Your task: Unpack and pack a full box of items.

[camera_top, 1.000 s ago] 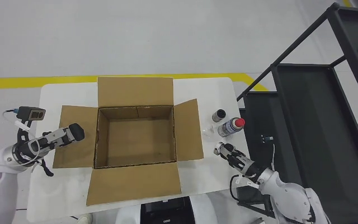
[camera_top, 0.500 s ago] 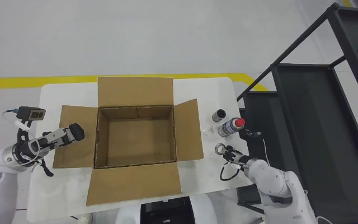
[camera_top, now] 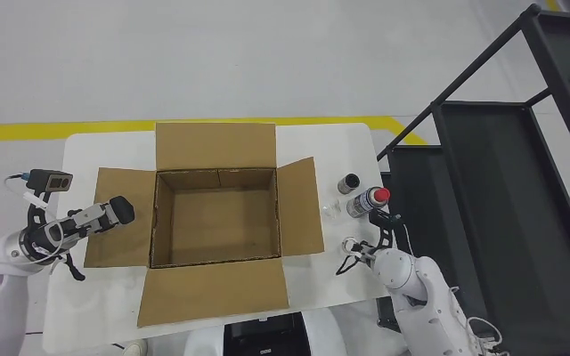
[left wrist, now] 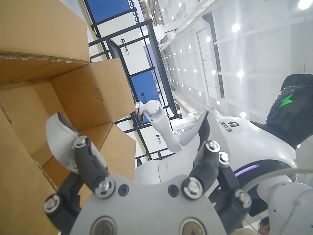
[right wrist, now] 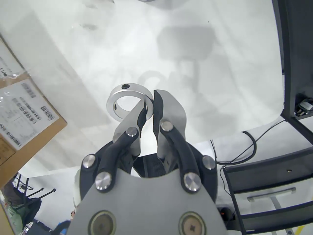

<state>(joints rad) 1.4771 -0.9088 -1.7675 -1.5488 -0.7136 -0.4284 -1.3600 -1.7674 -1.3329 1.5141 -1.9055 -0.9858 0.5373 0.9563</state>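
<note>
The right hand (right wrist: 149, 106) is pinching a shiny metal ring (right wrist: 133, 90) by its edge. One finger is inside the ring and one is outside. I cannot tell if the ring touches the counter (camera_top: 107, 142). In the top view, this hand (camera_top: 352, 245) is near the counter's edge, at about 4 o'clock from the big brown box (camera_top: 214, 147).

From this hand, a spray can with a red cap (camera_top: 368, 201) stands at about 1 o'clock. A small can with a dark top (camera_top: 348, 184) stands at 12 o'clock, just past the spray can. A small clear thing (camera_top: 331, 209) sits at 11 o'clock, close to the box's flap. The box is at 9 o'clock, in the middle of the counter, with all four flaps folded out.

The left hand (left wrist: 130, 125) has its fingers spread wide, with nothing between them. In the top view it (camera_top: 116, 211) hangs over the box's flap on that side, with the box opening at its 3 o'clock. Its own camera sees the box wall (left wrist: 73, 91) close by.

A black metal shelf (camera_top: 481, 160) stands past the cans, at 3 o'clock from the counter. A yellow line (camera_top: 71, 130) runs along the floor at 12 o'clock.
</note>
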